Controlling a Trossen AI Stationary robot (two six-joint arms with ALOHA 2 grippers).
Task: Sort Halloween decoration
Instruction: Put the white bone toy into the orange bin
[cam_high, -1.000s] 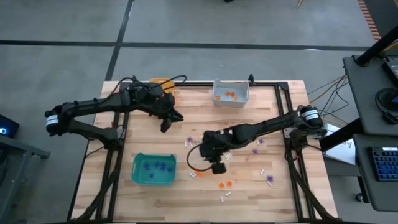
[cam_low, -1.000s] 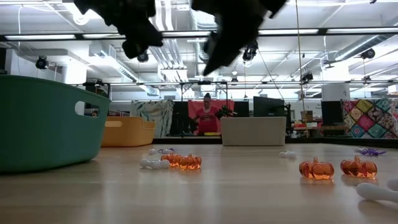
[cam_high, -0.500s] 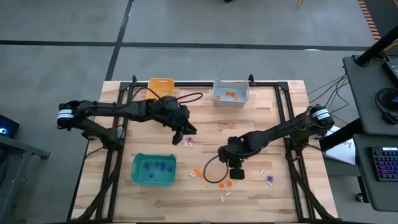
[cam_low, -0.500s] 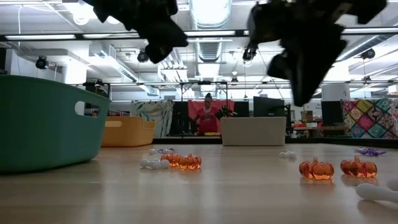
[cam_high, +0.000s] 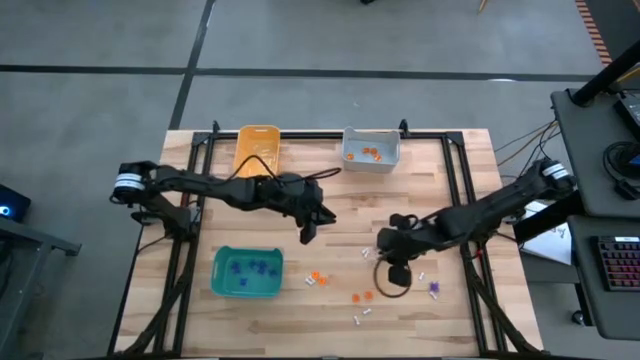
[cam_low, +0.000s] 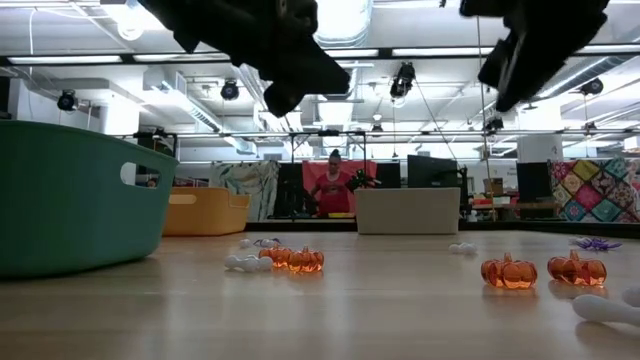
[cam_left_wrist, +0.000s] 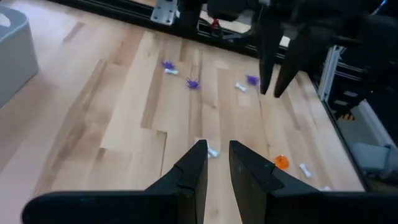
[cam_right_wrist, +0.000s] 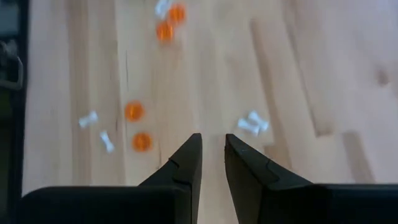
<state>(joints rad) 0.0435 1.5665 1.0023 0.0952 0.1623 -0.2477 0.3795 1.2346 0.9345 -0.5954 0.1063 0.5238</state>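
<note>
Roughly halfway: purple trinkets (cam_high: 248, 268) in teal bin (cam_high: 246, 290), some orange (cam_high: 369, 153) in grey bin (cam_high: 371, 163), plenty more scattered on counter (cam_high: 330, 320); left gripper (cam_left_wrist: 215, 159) and right gripper (cam_right_wrist: 212, 148) hovering with fingers narrowly parted, grasping nothing.

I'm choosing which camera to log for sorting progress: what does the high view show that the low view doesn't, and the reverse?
Only the high view: trinkets inside the teal bin and grey bin, plus whole arms. Only the low view: a person in the room behind, and pumpkin shapes of the orange trinkets. Both: the yellow bin, loose trinkets on the table, both arms raised.
</note>
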